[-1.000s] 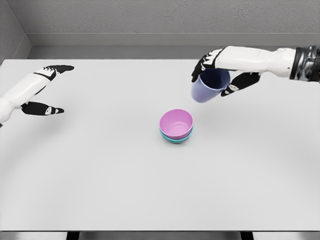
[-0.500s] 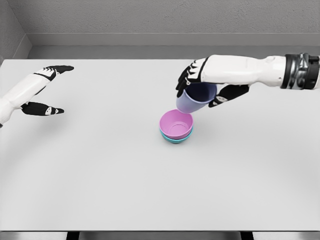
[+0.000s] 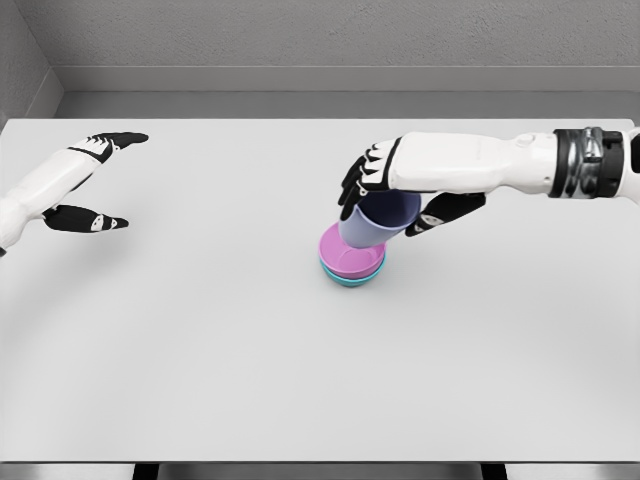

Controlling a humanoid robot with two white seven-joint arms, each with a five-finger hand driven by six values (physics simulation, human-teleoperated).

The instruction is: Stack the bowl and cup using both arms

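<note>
The right robot hand (image 3: 400, 195) reaches in from 3 o'clock and is clamped on a lavender cup (image 3: 378, 220), black fingers (image 3: 358, 180) curled over the far side of its rim and the thumb (image 3: 443, 213) pressed against the near side. The cup is tilted, its mouth turned up and toward 1 o'clock, its base dipping toward 7 o'clock over the pink bowl (image 3: 350, 260). From the head view the cup's lower edge overlaps the bowl's rim at about 1 o'clock; whether it touches the bowl's inside cannot be told. The pink bowl sits nested in a teal bowl (image 3: 350, 281), of which only a thin band shows below the pink rim, and the pair stands near the middle of the white bench (image 3: 300, 380). The right forearm is white with a dark banded cuff (image 3: 585, 160) near the picture's right edge. The left robot hand (image 3: 85, 180) lies at 9 o'clock, well apart from the bowls, its fingers spread apart and holding nothing, index finger pointing toward 2 o'clock and the thumb toward 3 o'clock. A grey wall (image 3: 320, 40) runs behind the bench at 12 o'clock
</note>
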